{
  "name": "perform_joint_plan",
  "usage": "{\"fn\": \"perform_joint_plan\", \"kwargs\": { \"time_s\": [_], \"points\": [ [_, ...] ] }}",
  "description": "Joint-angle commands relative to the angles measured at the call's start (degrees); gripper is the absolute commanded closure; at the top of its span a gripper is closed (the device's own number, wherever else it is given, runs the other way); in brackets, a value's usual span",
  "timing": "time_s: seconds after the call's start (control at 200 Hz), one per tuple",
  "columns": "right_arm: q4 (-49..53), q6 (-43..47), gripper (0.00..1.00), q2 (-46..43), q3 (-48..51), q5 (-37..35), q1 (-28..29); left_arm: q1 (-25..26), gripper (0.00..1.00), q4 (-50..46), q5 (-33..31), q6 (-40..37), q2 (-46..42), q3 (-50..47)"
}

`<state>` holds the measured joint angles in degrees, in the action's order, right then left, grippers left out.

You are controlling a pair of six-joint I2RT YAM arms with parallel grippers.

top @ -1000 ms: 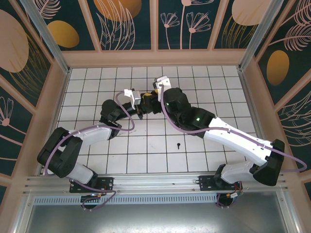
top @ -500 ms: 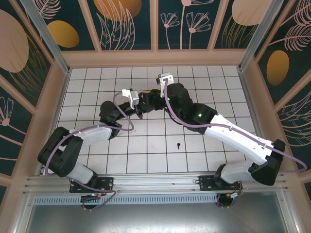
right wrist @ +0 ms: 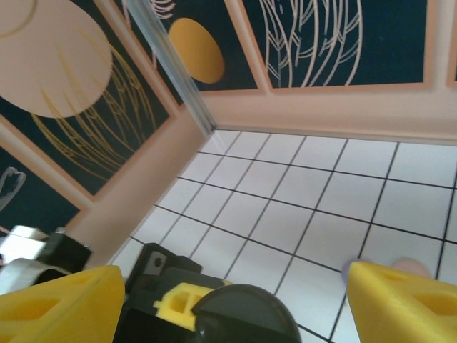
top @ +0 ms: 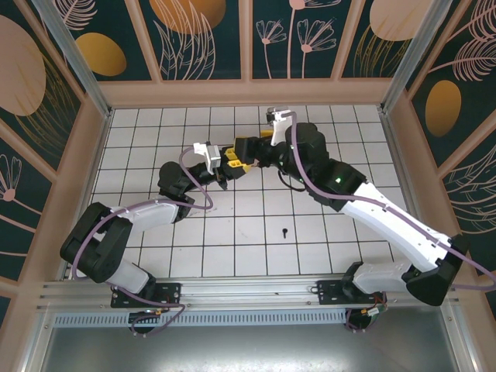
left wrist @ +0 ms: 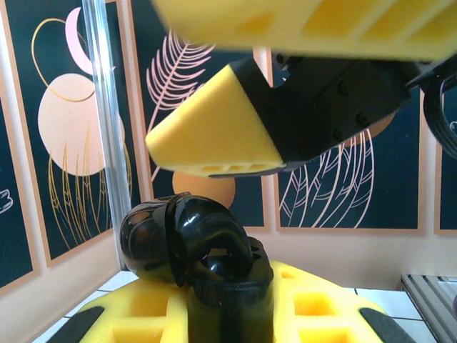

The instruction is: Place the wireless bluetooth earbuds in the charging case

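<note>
The black charging case point(left wrist: 221, 286) stands with its glossy lid point(left wrist: 189, 232) hinged open, and my left gripper point(left wrist: 228, 318) is shut on its body between yellow fingers point(left wrist: 136, 318). From above, my left gripper point(top: 225, 161) sits left of centre, at the far middle of the floor. My right gripper point(top: 249, 147) hovers just right of it, open and holding nothing. In the right wrist view its yellow fingertips point(right wrist: 61, 304) stand wide apart over the case's round lid point(right wrist: 246, 314). One black earbud point(top: 285, 232) lies alone on a tile nearer the front.
Small lilac and pink shapes point(right wrist: 400, 266) peek out behind my right fingertip on the tiles; what they are I cannot tell. The white tiled floor point(top: 155, 139) is boxed in by patterned walls point(top: 201, 31) on three sides.
My right gripper has opened wider and risen a little, away from the case. The left arm has stayed still with the case in its grip.
</note>
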<state>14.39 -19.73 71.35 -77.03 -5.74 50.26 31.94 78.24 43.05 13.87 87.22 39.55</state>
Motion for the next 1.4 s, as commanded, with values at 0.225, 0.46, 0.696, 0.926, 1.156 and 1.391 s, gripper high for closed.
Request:
{"fn": "perform_joint_plan", "kwargs": {
  "time_s": [0.225, 0.46, 0.696, 0.926, 1.156, 1.391],
  "points": [
    [-0.7, -3.5, 0.25, -3.1, -0.6, 3.6, -2.2, 0.4, 1.0, 3.4, -0.3, 0.8, 1.3, 2.0],
    [4.9, -3.7, 0.51, -1.5, -2.0, 3.7, -2.0, 0.5, 1.0, 2.8, -0.7, 0.6, 1.5, 2.3],
    [6.2, -3.0, 0.79, 0.7, -2.4, 5.9, -1.2, 0.4, 1.0, 2.3, -0.7, 0.3, 1.5, 2.6],
    [5.5, -1.8, 0.81, 2.0, -4.3, 6.2, -0.5, 0.4, 1.0, 2.1, -0.7, 0.5, 1.8, 2.9],
    [5.6, -0.7, 0.82, 3.4, -6.8, 5.3, 0.0, 0.5, 1.0, 2.0, -0.5, 0.7, 2.1, 3.1],
    [5.1, 0.1, 0.84, 4.4, -7.2, 7.6, 1.1, 0.4, 1.0, 1.8, -0.6, 0.6, 2.3, 3.3]
  ]
}}
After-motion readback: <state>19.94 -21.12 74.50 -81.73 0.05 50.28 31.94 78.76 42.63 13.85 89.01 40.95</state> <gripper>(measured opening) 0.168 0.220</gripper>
